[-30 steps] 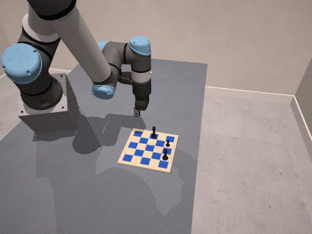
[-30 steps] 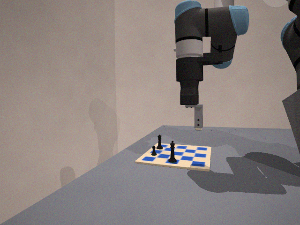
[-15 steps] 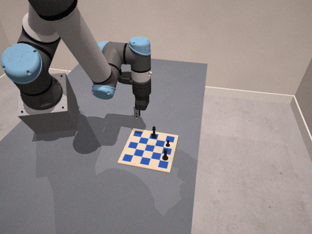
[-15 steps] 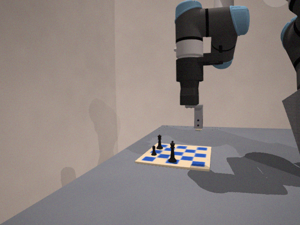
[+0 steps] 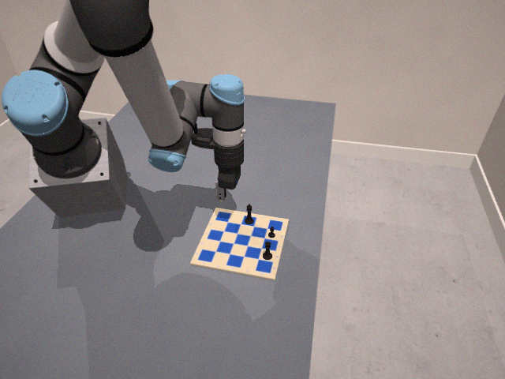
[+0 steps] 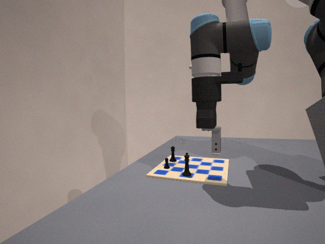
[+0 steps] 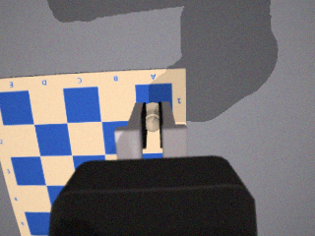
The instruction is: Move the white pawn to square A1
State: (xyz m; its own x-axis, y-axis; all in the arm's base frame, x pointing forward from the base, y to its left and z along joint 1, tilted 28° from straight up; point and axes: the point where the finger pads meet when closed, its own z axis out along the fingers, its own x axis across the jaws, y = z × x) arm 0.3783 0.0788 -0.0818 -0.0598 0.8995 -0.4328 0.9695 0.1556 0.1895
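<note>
My gripper (image 5: 220, 198) (image 6: 216, 151) (image 7: 153, 116) is shut on the white pawn (image 7: 153, 118), whose pale head shows between the fingers in the wrist view. It hangs a little above the chessboard (image 5: 201, 258) (image 6: 155, 174) (image 7: 54, 138), over the corner by the blue A1 square (image 5: 222, 215) (image 6: 214, 177) (image 7: 154, 91). The pawn is hidden by the fingers in the top and exterior views. A tall black piece (image 5: 248, 214) (image 6: 186, 164) stands near that end of the board.
Two more black pieces (image 5: 267, 250) (image 6: 172, 154), one a small pawn (image 5: 271, 232) (image 6: 166, 163), stand along the board's far side. The board lies on a grey table (image 5: 122, 309). The arm's base block (image 5: 69, 179) stands at the left.
</note>
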